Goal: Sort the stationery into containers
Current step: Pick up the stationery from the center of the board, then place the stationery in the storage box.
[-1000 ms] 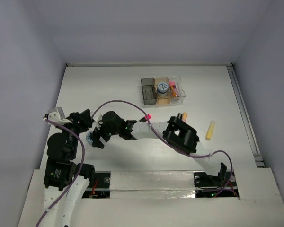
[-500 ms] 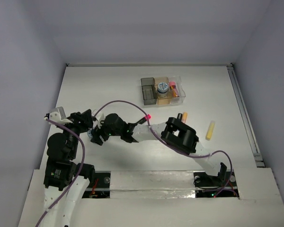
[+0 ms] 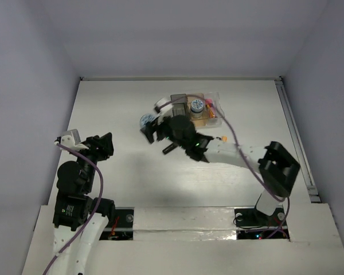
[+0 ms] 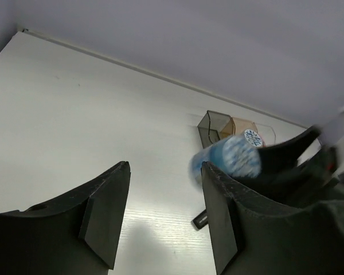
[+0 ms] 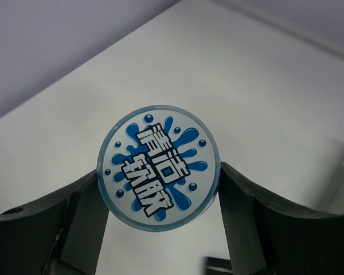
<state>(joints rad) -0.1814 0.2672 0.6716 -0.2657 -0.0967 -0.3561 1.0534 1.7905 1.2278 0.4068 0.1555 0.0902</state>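
A round blue-and-white patterned disc [image 5: 159,167] sits upright between the fingers of my right gripper [image 5: 160,175], which is shut on it. From above, the right gripper [image 3: 149,126] holds that disc [image 3: 145,120] above the table, just left of the containers [image 3: 213,117]. The amber middle bin holds a second patterned disc [image 3: 197,105]. The clear bin has pink and orange stationery [image 3: 210,109] in it. My left gripper [image 3: 106,143] stands open and empty at the left. From the left wrist, the gripper [image 4: 166,172] faces the held disc [image 4: 232,157] and the dark grey bin [image 4: 211,123].
A small dark item [image 3: 168,149] lies on the table under the right arm, also seen as a dark item [image 4: 200,219] from the left wrist. An orange highlighter [image 3: 224,138] peeks out beside the right forearm. The right elbow [image 3: 281,166] hangs over the table's right side.
The right gripper closed on the disc beside the left gripper and carried it up and to the right, toward the containers. The left arm has not moved.
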